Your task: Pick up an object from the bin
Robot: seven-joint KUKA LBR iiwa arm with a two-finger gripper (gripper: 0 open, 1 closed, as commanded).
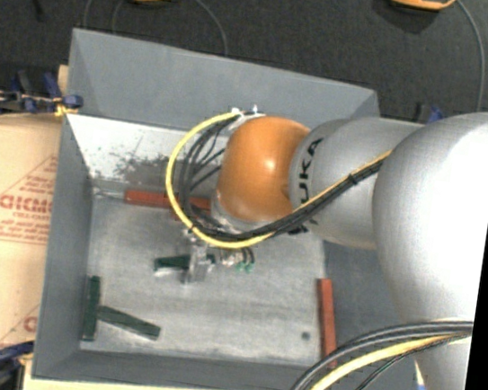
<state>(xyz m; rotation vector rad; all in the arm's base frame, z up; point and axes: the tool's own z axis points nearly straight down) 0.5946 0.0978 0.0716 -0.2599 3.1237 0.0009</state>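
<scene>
My gripper (201,261) reaches down under the arm's orange cover to the middle of the bin floor. A small dark green block (168,265) lies flat right at its left side, touching or nearly touching it; I cannot tell whether the block is gripped. A tiny green bit (243,267) shows just to the gripper's right.
A red stick (146,198) lies along the back wall and another red stick (326,316) along the right wall. Two dark green sticks rest in the front left corner. The arm and its cables cover the bin's back right.
</scene>
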